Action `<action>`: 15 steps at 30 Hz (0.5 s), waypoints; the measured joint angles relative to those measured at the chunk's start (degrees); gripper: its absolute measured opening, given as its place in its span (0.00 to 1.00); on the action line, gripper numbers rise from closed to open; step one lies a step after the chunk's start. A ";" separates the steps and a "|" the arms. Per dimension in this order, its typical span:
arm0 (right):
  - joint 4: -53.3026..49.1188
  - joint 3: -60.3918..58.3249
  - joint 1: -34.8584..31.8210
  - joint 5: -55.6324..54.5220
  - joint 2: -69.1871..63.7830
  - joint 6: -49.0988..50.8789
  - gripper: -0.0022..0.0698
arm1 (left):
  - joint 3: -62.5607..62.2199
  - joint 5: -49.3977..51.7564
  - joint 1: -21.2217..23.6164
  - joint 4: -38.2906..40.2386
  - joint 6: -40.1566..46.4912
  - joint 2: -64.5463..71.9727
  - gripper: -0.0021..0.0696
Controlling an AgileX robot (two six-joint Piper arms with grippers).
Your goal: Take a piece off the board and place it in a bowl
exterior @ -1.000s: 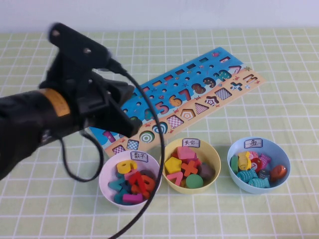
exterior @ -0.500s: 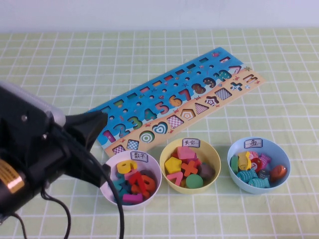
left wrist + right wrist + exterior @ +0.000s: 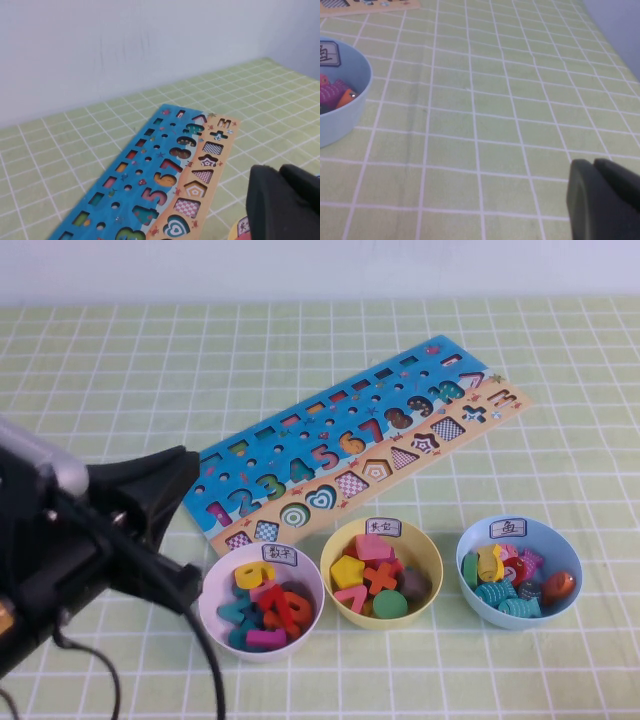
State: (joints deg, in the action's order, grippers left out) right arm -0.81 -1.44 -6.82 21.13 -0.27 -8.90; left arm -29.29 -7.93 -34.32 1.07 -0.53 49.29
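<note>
The yellow number 6 piece (image 3: 253,575) lies on top of other number pieces in the pale pink bowl (image 3: 262,650), near its white label. The blue and tan board (image 3: 330,425) lies slanted behind the bowls and also shows in the left wrist view as the board (image 3: 150,165). My left gripper (image 3: 186,470) is shut and empty at the near left, pointing toward the board's left end, left of the pink bowl. My right gripper (image 3: 600,200) is shut and empty, low over bare cloth; it is out of the high view.
A yellow bowl (image 3: 432,552) of shape pieces and a light blue bowl (image 3: 577,562) stand in a row right of the pink one. The blue bowl (image 3: 345,110) sits near my right gripper. The left arm's cable (image 3: 205,660) trails by the pink bowl. Green checked cloth covers the table.
My left arm has moved from above the board's left end toward the near left corner. Its fingers have closed the last bit, with nothing in them.
</note>
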 joint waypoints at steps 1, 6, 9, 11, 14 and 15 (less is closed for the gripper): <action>0.00 0.00 0.00 0.00 0.00 0.00 0.01 | 0.63 0.26 0.00 0.00 0.00 -1.02 0.03; 0.00 0.00 0.00 0.00 0.00 0.00 0.01 | 7.64 0.32 0.29 0.00 0.00 -8.14 0.03; 0.00 0.00 0.00 0.00 0.00 0.00 0.01 | 13.44 -0.30 2.52 0.00 -1.20 -14.72 0.03; 0.00 0.00 0.00 0.00 0.00 0.00 0.01 | 17.55 -0.70 5.17 0.00 -3.07 -20.11 0.03; 0.00 0.00 0.00 0.00 0.00 0.00 0.01 | 22.85 -0.93 10.20 0.00 -4.26 -27.73 0.03; 0.00 0.00 0.00 0.00 0.00 0.00 0.01 | 24.54 -0.93 11.84 -0.15 -4.38 -30.35 0.03</action>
State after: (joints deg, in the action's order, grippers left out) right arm -0.81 -1.44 -6.82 21.13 -0.27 -8.90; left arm -4.75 -8.86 -22.47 0.92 -4.91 18.94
